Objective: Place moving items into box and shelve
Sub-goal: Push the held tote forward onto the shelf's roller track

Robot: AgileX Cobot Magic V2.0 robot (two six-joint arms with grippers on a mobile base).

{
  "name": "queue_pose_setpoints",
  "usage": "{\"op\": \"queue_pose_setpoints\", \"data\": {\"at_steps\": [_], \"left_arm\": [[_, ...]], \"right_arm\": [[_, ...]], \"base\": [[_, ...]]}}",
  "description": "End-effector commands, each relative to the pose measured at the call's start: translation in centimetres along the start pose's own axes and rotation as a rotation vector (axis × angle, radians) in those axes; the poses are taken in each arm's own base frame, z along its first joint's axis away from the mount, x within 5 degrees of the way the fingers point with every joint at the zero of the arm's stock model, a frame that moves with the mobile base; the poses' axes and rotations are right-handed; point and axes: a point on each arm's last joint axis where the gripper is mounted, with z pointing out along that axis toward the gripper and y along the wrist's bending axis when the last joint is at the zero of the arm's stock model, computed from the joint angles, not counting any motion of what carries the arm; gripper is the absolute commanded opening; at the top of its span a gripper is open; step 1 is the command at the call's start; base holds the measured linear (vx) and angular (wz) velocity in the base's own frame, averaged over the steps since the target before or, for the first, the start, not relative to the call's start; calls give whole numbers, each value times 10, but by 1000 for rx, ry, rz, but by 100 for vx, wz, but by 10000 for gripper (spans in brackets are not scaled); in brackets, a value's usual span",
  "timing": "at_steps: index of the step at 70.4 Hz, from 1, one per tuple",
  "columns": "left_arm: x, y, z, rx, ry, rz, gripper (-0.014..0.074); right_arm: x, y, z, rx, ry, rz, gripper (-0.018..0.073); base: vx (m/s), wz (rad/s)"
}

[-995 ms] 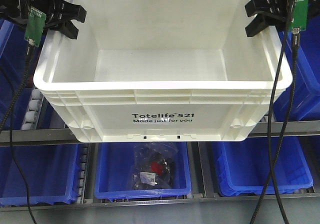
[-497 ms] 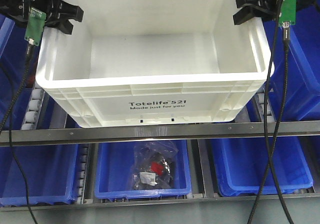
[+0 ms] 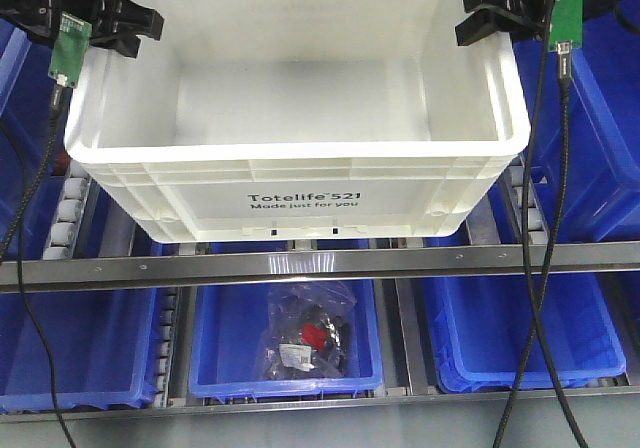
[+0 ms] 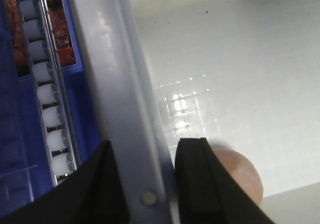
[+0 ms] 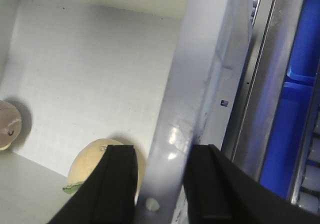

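The white box, printed "Totelife 521", is held tilted above the shelf rail, its front wall facing me. My left gripper is shut on its left rim and my right gripper on its right rim. In the left wrist view the black fingers straddle the rim, and the pink plush lies on the box floor beside them. The right wrist view shows my right gripper clamping the rim, with the yellow plush and the pink plush inside. From the front both toys are hidden.
A metal shelf rail runs under the box's front. Blue bins fill the lower level, the middle one holding a bagged item. Roller tracks and more blue bins flank the box. Cables hang from both arms.
The box has moved back over the rail into the shelf level, both grippers going with it. Its front wall now shows shorter.
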Motion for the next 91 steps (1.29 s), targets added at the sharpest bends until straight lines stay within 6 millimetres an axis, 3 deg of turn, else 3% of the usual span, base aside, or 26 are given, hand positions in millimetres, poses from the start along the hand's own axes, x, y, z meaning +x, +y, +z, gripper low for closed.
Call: {"op": "queue_pose_setpoints", "data": {"at_steps": [1, 16, 57, 91], "left_arm": [[-24, -10, -33, 60, -252, -2, -17], [-25, -10, -26, 59, -247, -2, -17], [-29, -1, -22, -38, -281, 7, -17], [-26, -3, 15, -29, -197, -1, -17]], "right_arm": [[-22, 30, -37, -108, -221, -14, -12], [-22, 28, -34, -107, -215, -29, -12], [-21, 14, 4, -126, -164, 0, -12], [-25, 10, 7, -101, -204, 1, -12]], "base": [[0, 0], [0, 0], [0, 0], [0, 0]]}}
